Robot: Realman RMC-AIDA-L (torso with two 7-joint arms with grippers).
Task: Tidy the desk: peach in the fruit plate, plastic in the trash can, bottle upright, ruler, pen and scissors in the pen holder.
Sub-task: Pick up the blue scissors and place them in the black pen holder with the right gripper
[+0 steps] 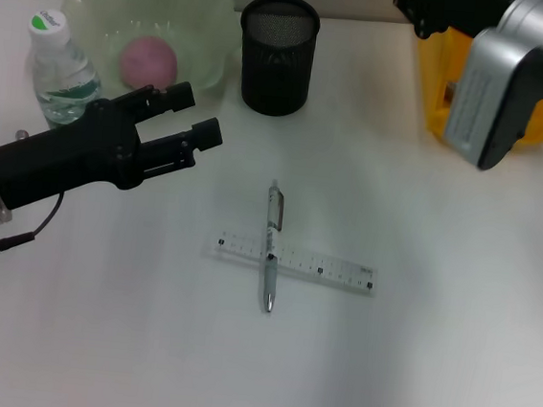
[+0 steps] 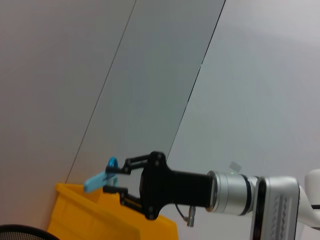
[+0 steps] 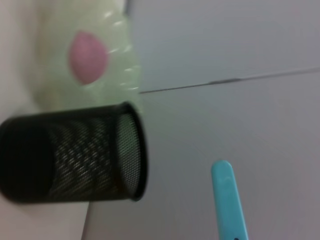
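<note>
I see the left claw above the desk, its fingers apart and holding nothing, just beside the upright bottle and the fruit plate with the peach in it. The right claw is raised, clamped on the blue-handled scissors, above the yellow trash can. The pen lies across the ruler mid-desk. The pen holder stands beside the plate.
</note>
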